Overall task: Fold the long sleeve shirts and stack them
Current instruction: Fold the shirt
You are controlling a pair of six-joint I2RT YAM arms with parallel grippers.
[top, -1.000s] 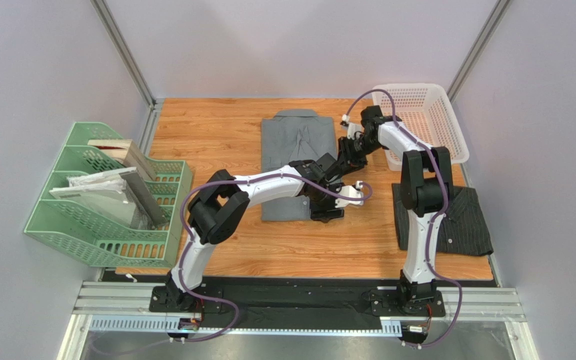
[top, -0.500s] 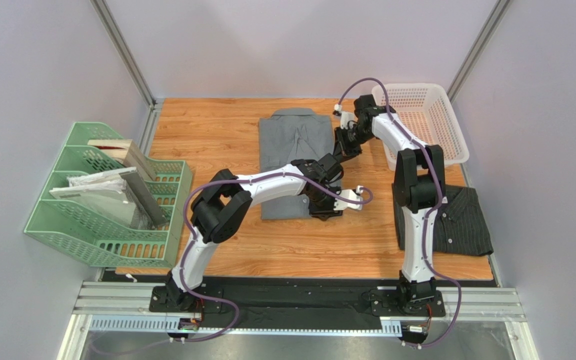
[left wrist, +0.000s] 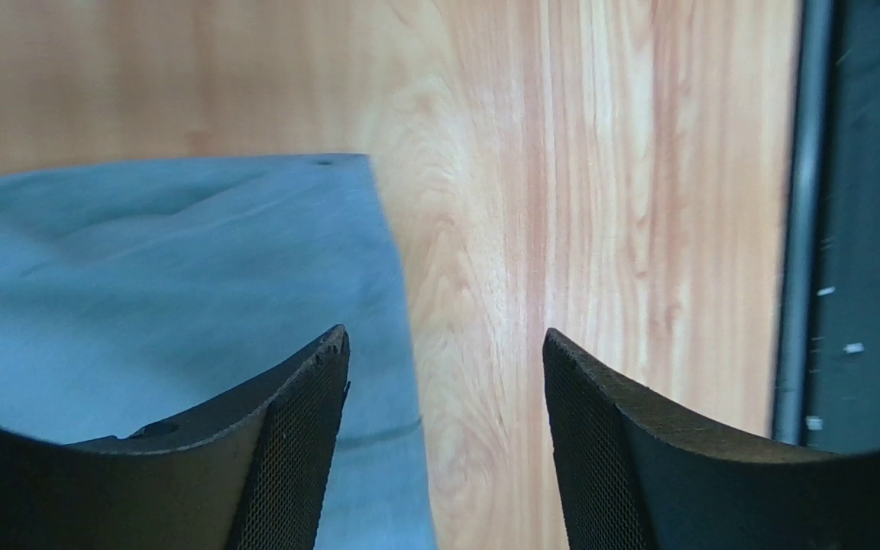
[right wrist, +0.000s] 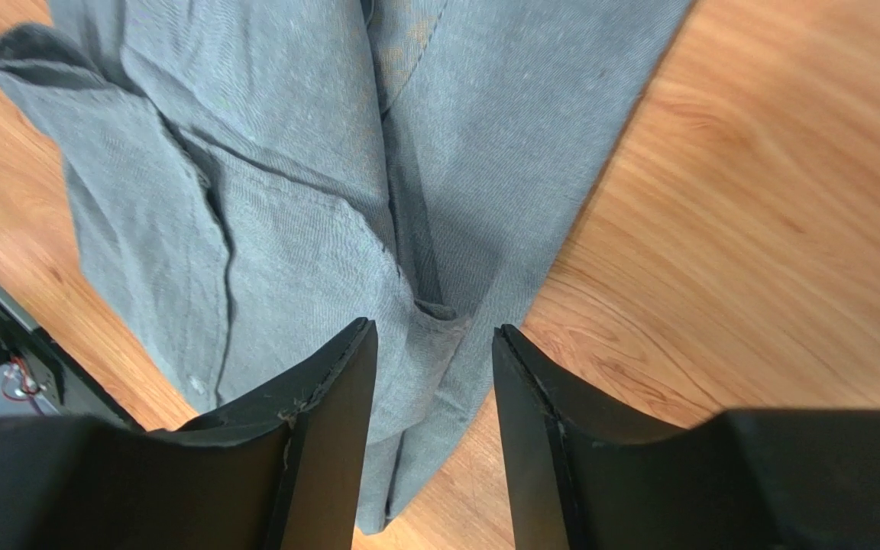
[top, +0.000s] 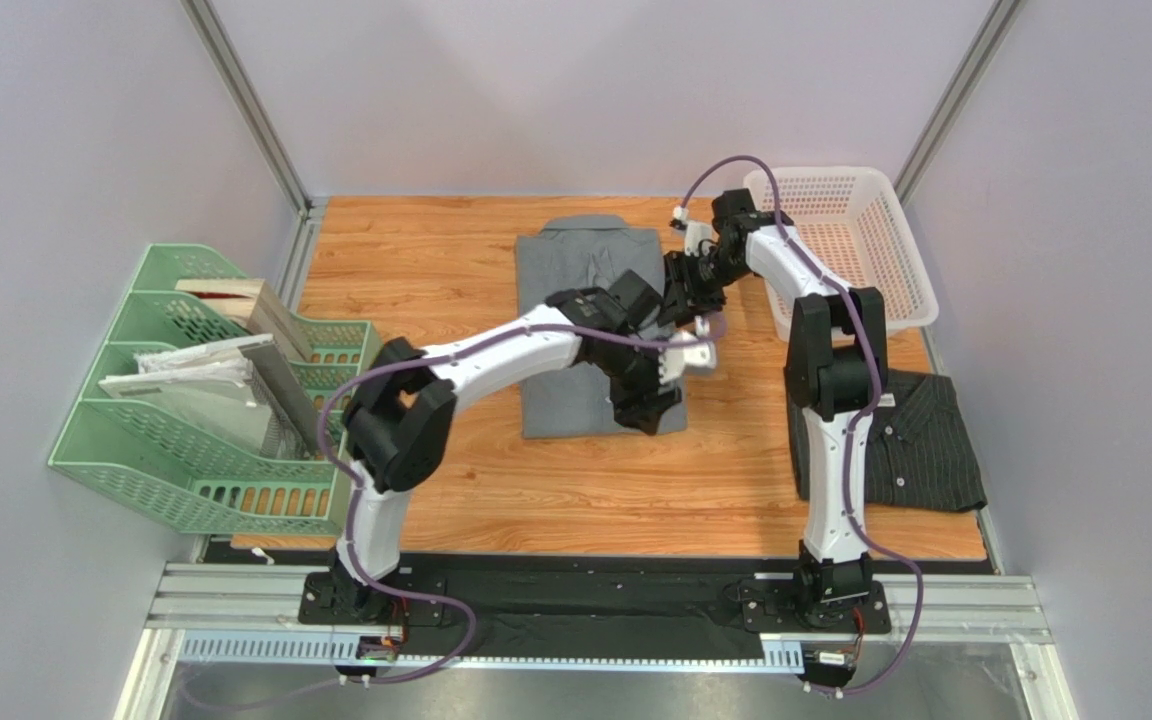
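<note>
The wooden bench [top: 432, 255] carries everything. Off its left edge stands a green mesh file rack [top: 162, 435] holding papers and flat boards. The plain grey shirt [top: 582, 263] lies folded into a tall rectangle in the middle of the bench, collar toward the far edge and lower hem toward the near edge. A white plastic mesh basket [top: 910, 278] sits at the far right corner, well apart from that shirt. The dark pinstriped shirt [top: 928, 443] lies folded by the right edge, nearer the front, partly hidden behind the right arm.

Both arms reach to the grey shirt's right side. The left fingers [top: 645, 402] are over its near right corner; the wrist view shows them released, spread with bare wood and the cloth's edge between them and nothing gripped. The right fingers [top: 683, 296] are by the same side farther back, about halfway along it; they too are released, standing apart above the cloth's folded layers and edge, with no fabric pinched between them. The two shirts lie apart, not stacked.
</note>
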